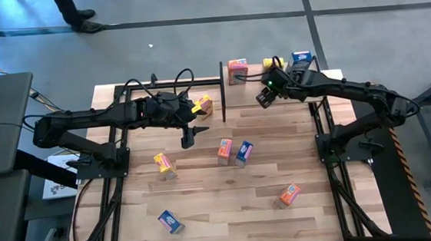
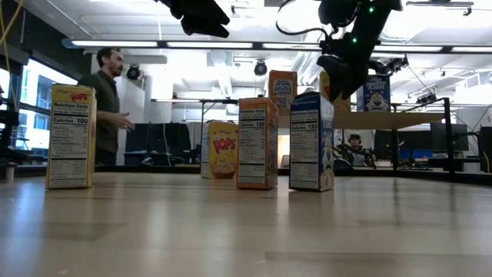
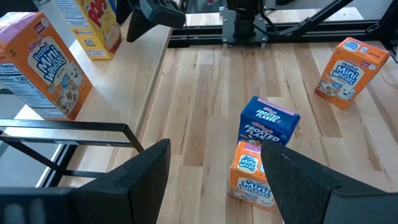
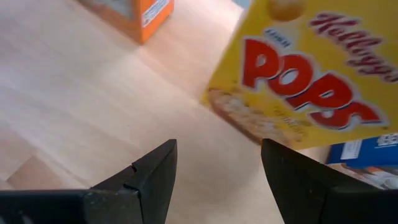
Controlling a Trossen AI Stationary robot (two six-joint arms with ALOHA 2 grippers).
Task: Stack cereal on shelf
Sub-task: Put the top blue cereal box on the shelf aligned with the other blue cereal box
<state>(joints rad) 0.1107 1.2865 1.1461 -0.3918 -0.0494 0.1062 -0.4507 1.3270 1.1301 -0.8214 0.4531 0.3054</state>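
**3 boxes shelved, 6 still on the table; both grippers empty**

Nearest the front edge: a blue cereal box (image 1: 170,221) toward the left side and an orange cereal box (image 1: 288,195) toward the right, both well apart from either arm.

Mid-table: a yellow-and-orange box (image 1: 164,164) on the left. Near centre, an orange Mini-Wheats box (image 1: 225,150) and a blue Frosted Flakes box (image 1: 243,153) stand just beside each other, both upright, long axes vertical.

Left gripper (image 1: 189,134) hangs above the table just left of that pair, jaws released with nothing between them. Its wrist view has the orange box nearest the fingers (image 3: 134,180) and the blue box directly behind it, so the pair lies ahead of the jaws. The left arm is clearly nearer to these 2 than the right. My read: the orange one is the likelier pick, though its blue neighbour crowds a clean approach.

A yellow Pops box (image 1: 202,104) sits behind the left wrist, beside the shelf's black post (image 1: 222,91).

Far edge: the shelf (image 1: 327,74) carries 3 boxes, orange Mini-Wheats (image 1: 237,69), yellow Pops (image 1: 273,63) and blue (image 1: 301,57). Right gripper (image 1: 266,97) hovers at its front edge, jaws parted and empty, the yellow Pops box just ahead.

A person (image 2: 108,104) stands in the room beyond.
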